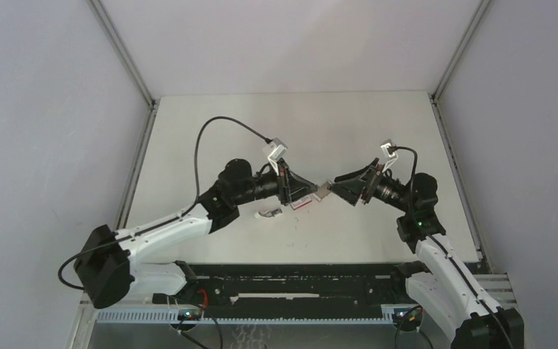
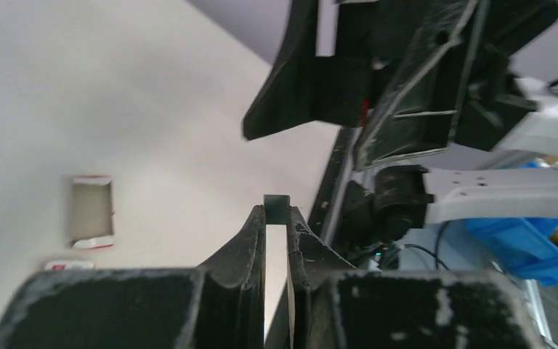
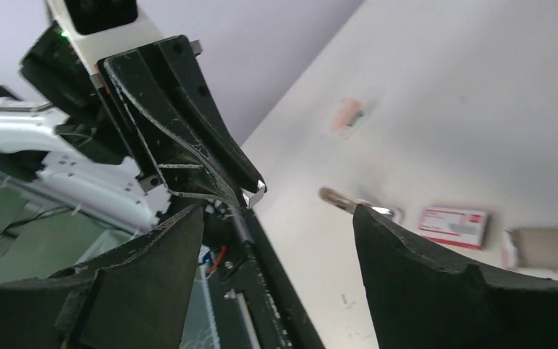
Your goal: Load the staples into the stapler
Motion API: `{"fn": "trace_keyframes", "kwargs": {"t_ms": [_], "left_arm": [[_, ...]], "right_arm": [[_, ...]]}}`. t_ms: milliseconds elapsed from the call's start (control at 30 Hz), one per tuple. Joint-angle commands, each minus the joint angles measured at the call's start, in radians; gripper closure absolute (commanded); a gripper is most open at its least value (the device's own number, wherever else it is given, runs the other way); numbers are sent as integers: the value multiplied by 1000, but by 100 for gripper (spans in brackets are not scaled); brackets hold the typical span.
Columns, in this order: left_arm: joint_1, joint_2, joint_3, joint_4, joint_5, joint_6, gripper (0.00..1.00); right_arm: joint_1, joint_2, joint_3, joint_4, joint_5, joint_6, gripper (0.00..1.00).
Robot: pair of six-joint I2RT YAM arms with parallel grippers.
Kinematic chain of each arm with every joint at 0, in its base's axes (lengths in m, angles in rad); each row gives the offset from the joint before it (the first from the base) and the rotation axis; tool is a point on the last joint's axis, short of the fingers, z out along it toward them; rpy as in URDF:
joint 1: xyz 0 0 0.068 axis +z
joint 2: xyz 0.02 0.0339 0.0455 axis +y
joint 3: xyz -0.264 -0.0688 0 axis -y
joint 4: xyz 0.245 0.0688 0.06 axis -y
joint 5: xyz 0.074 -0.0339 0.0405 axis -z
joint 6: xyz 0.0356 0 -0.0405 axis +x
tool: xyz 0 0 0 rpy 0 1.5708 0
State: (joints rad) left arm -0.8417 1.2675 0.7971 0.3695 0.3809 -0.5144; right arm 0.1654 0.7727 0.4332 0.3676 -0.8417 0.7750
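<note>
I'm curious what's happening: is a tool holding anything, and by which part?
The left tool pinches a small grey staple strip by one end. The right tool is open, holding nothing.

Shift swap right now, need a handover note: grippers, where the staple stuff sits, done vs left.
Left gripper: shut on a staple strip, held off the table.
Right gripper: open, empty, facing that strip.
Red-and-white box lies on the table, grey tray beside it.
Silvery item nearby, possibly the stapler; too blurred to be sure.
Done: one strip out.
Left: load it.
</note>
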Motion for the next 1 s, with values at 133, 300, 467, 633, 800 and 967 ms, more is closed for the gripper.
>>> {"fn": "trace_keyframes", "kwargs": {"t_ms": [133, 300, 467, 633, 800, 967], "left_arm": [[6, -168, -92, 198, 137, -59, 87], [4, -210, -119, 284, 177, -99, 87], [3, -230, -125, 285, 189, -98, 87], [-8, -238, -130, 289, 191, -99, 87], [-15, -239, -130, 292, 191, -101, 87], [-21, -242, -128, 292, 194, -100, 87]], "right_arm": [[162, -21, -2, 297, 32, 125, 28], [212, -12, 1, 367, 46, 148, 33], [265, 16, 9, 408, 67, 154, 39], [310, 39, 28, 455, 85, 156, 46], [338, 56, 35, 510, 84, 166, 52], [356, 56, 38, 525, 83, 164, 60]]}}
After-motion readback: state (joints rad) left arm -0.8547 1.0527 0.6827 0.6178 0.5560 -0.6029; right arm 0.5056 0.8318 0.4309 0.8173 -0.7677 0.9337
